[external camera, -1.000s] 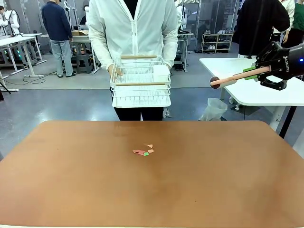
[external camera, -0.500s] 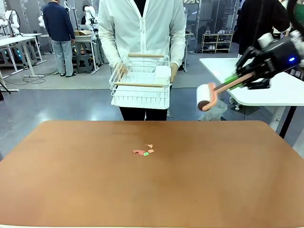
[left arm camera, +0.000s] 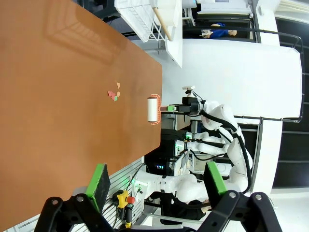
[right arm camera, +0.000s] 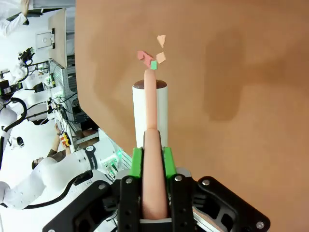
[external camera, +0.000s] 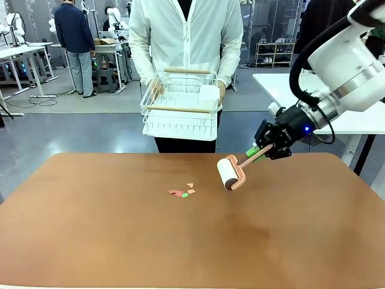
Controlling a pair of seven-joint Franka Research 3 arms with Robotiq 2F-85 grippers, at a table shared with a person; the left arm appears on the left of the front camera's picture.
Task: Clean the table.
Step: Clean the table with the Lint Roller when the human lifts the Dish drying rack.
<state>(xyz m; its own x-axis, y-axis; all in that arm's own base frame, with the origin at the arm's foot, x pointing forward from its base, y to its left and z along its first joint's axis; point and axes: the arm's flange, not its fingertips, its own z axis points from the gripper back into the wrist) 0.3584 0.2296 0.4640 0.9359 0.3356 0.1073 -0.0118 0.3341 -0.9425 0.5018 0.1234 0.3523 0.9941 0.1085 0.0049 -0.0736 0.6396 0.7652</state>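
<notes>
**Operator:** Where is the table, and what needs clearing?

**Spotter:** The table [external camera: 90, 229] spreads across the whole foreground in front of you, reddish-brown and matte. A small cluster of paper scraps [external camera: 183, 192] lies near its middle, a little toward the far edge. Beyond that edge a person holds a white dish rack [external camera: 179, 108] off the table.

**Operator:** What are my grippers doing?

**Spotter:** Your right gripper [external camera: 254, 152] has its fingers clamped on the pink handle of a lint roller [external camera: 227, 173]. The white drum points down and toward the scraps, just to their right. Its shadow falls apart from it, so I judge it is lifted off the top. Your left gripper [left arm camera: 157, 181] hangs over the near corner with its fingers spread wide and nothing between them.

**Operator:** How will it all handle?

**Spotter:** The table is stiff and heavy, so you take hold of nothing on it; you only work its surface, which will bear firm pressure. The scraps look feather-light and will probably skid on that smooth top, so press the drum flat onto them. The roller seems light and rigid, and your grip on the handle well behind the drum looks right.
</notes>
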